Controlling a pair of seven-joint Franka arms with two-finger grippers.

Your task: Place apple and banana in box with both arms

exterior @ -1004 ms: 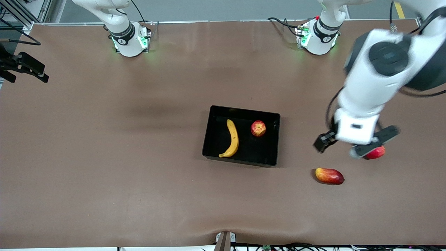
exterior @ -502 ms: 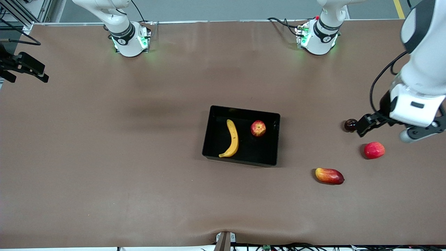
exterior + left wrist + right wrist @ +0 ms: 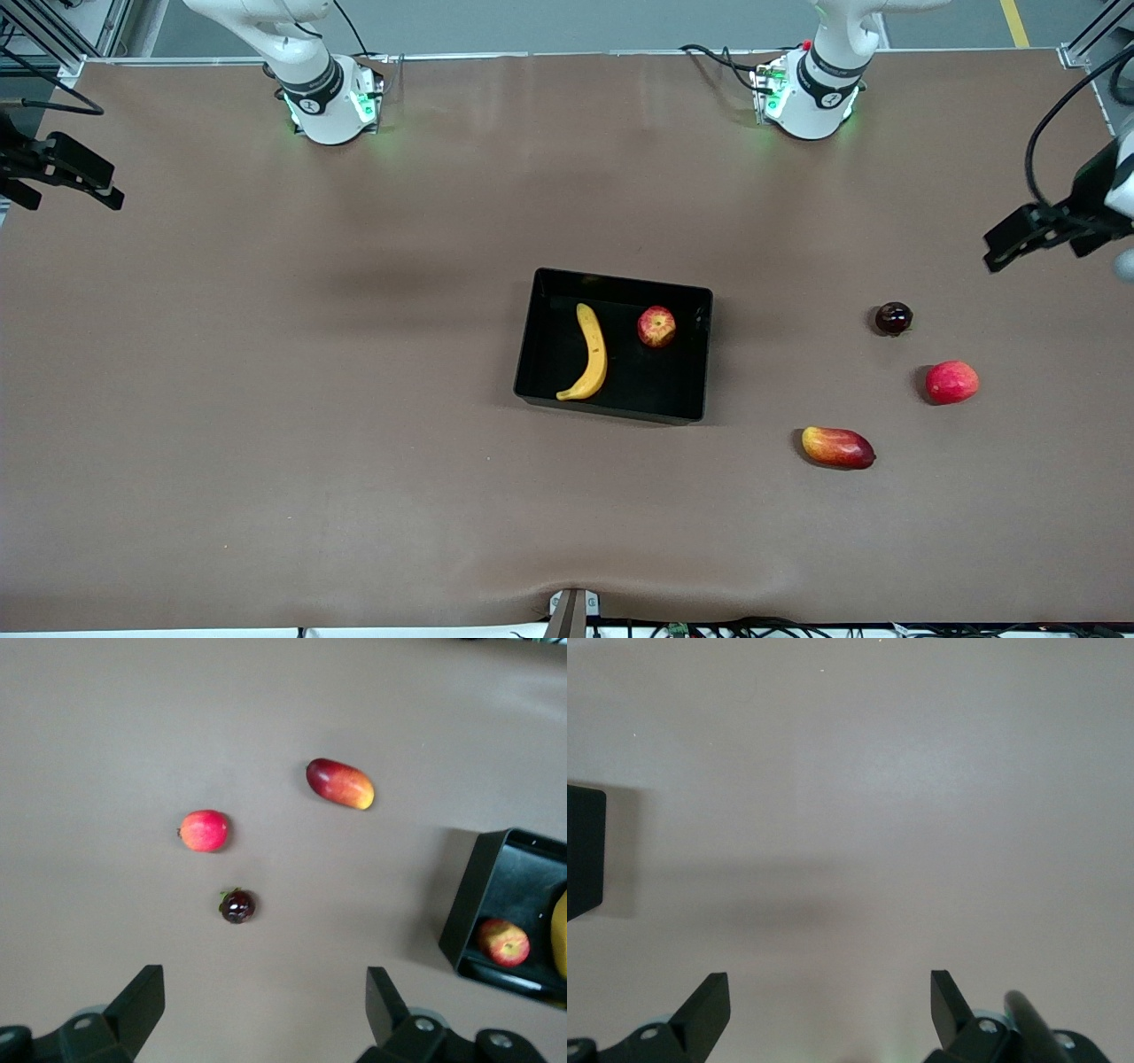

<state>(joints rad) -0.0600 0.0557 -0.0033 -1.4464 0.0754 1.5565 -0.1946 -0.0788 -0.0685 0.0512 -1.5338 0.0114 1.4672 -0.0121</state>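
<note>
A: Brown matting covers the whole table [image 3: 354, 443]. Where is the fruit?

B: Both pieces lie in the shallow glossy black plastic box [image 3: 700, 354] mid-table. The curved yellow banana [image 3: 589, 352] is toward the right arm's end; the small speckled red apple [image 3: 656, 326] sits at about its two o'clock in the front view, apart from it.

A: And outside the box?

B: Toward the left arm's end lie a long red-yellow mango-like fruit [image 3: 837, 447], a plain red oval fruit [image 3: 951, 382] at its one o'clock, and a small dark round fruit [image 3: 893, 318] farthest from the camera.

A: The grippers?

B: The left gripper [image 3: 266, 1010] hangs over the matting at the left arm's end, fingers [image 3: 137, 1005] spread, holding nothing. The right gripper [image 3: 831, 1008] hangs over the matting at the right arm's end, likewise open and empty.
</note>
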